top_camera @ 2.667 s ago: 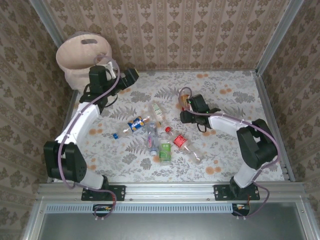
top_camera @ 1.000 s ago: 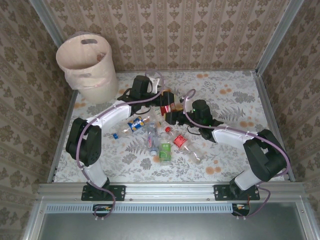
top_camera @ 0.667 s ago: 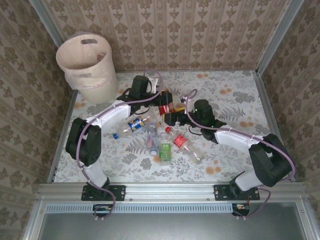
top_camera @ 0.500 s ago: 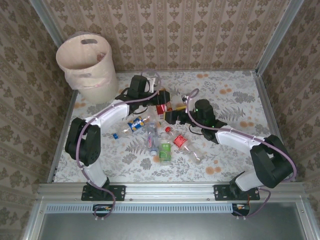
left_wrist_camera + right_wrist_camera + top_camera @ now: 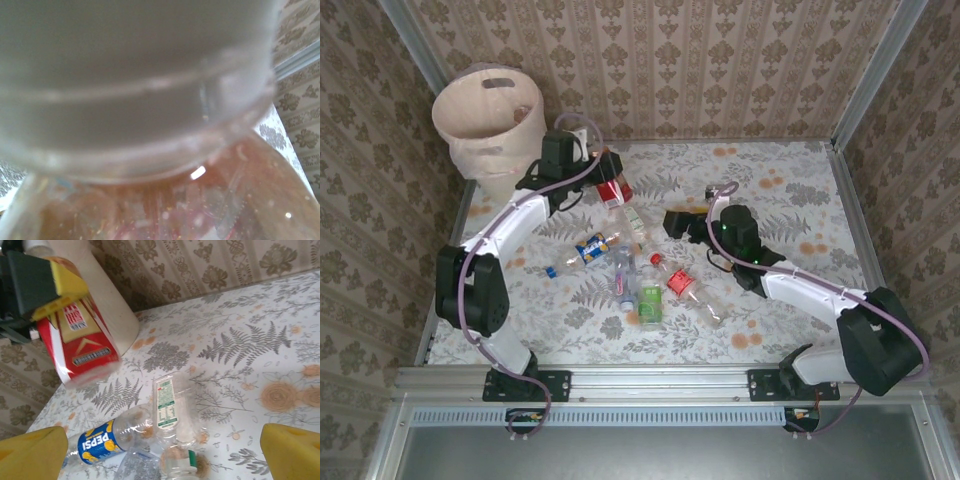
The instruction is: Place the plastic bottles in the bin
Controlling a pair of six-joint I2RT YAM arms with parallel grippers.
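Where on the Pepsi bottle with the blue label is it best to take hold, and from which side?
Across the blue-labelled middle of the Pepsi bottle, coming down from above. It lies on its side on the table, slanted, so the jaws should close across its round body, probably not along it.

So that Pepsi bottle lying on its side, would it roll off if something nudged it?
Probably: the Pepsi bottle is round and lies on its side on the table, so a sideways push would likely roll it. It looks clear and empty, so probably light and easily dented. The white-labelled bottle beside it might block it.
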